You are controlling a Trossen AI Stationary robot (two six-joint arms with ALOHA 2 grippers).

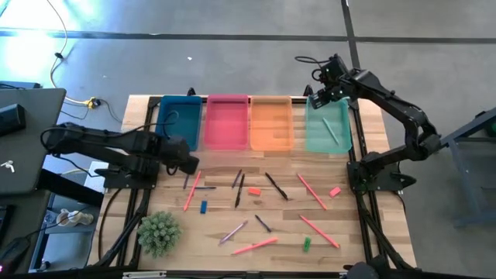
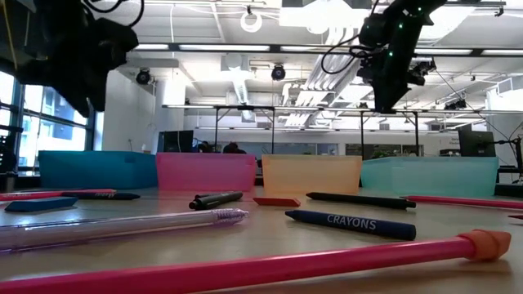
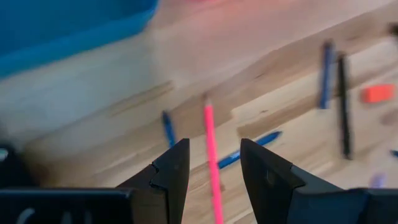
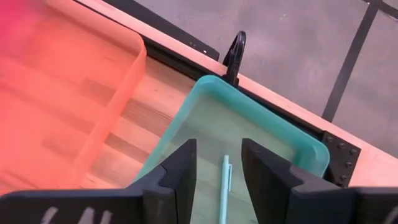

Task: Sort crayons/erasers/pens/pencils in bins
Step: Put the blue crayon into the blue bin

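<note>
Teal bin [image 1: 328, 128] sits under the right gripper [image 1: 318, 99], which hovers above its far end, fingers [image 4: 180, 177] parted, holding nothing. One pale green pen [image 4: 223, 186] lies inside that bin, seen between the fingers in the right wrist view. Orange bin [image 1: 271, 122], pink bin [image 1: 225, 122] and blue bin [image 1: 179, 121] stand in a row beside it along the table's far edge.

Left gripper [image 1: 188, 163] hangs low just in front of the blue bin, fingers [image 3: 168, 177] apart, empty. Pink pencil [image 3: 211, 162] lies on the wood below it, lined up with the gap between the fingers, not touched. Blue sticks lie either side of it.

Erasers loose on the table: blue [image 1: 204, 207], red [image 1: 254, 191], pink [image 1: 335, 191], green [image 1: 307, 243], all well apart from both grippers. Pens, pencils and crayons are scattered among them; one dark blue crayon [image 2: 351, 224] reads CRAYONS.

Table [image 1: 372, 132] is pale wood planks with a black frame. Small green plant [image 1: 159, 232] at the near left corner. Laptop [image 1: 23, 139] off the left side. Grey floor around; low view shows a bright hall with ceiling lights and windows.
</note>
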